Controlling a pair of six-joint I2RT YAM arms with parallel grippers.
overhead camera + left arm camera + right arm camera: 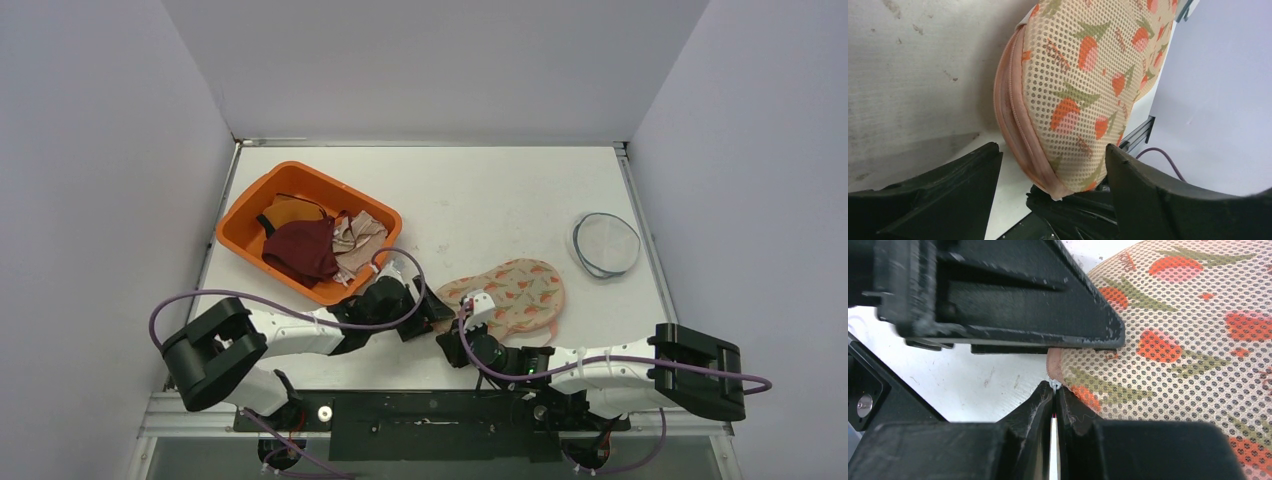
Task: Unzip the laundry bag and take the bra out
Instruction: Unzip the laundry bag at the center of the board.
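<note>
Both steps remain; laundry bag (512, 292) at the table's (480, 190) near edge looks zipped; right gripper (1054, 388) pinches its zipper pull (1053, 384); left gripper (1052, 150) spread at its end.

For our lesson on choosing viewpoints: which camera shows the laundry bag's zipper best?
Left wrist: the pink zipper runs along the laundry bag's edge, unobstructed. Right wrist shows only its end pinched in the right gripper. Top external shows just a thin pink rim.
</note>
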